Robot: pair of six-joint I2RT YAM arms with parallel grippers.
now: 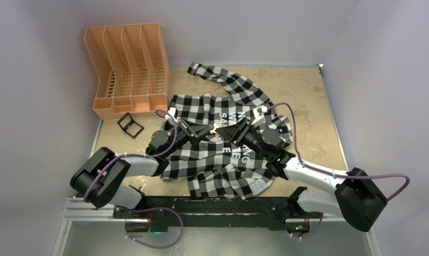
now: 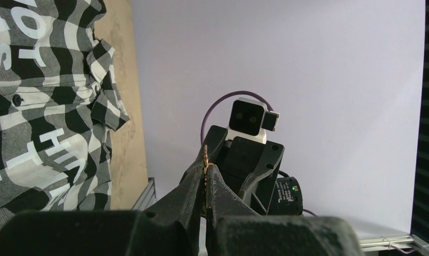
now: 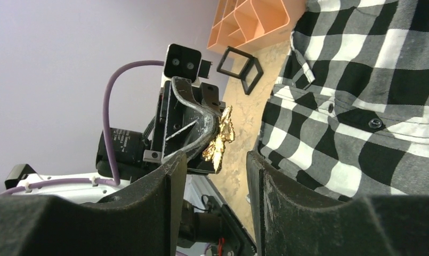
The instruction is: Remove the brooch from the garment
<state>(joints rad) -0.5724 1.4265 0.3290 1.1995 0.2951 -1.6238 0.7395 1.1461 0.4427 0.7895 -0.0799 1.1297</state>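
Top cam: black-and-white check shirt point(image 1: 223, 154) lies crumpled mid-counter point(image 1: 308, 117), white block lettering facing up. Both arms reach in over it, tips nearly meeting. Gold brooch point(image 1: 216, 128) sits at the tip of the left pincer point(image 1: 205, 132), with the right pincer point(image 1: 232, 129) just beside it on the opposite side. Orange slotted file rack point(image 1: 128, 69) at far left. Small black wire frame point(image 1: 130, 125) just in front of the rack, off the shirt.

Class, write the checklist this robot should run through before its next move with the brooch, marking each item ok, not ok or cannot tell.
1. Left claw shut on the brooch: ok.
2. Brooch held in the air, apart from the garment: ok.
3. Right claw open, holding nothing: ok.
4. No cloth caught in the left claw: ok.
5. Brooch's pin fastened shut: cannot tell.
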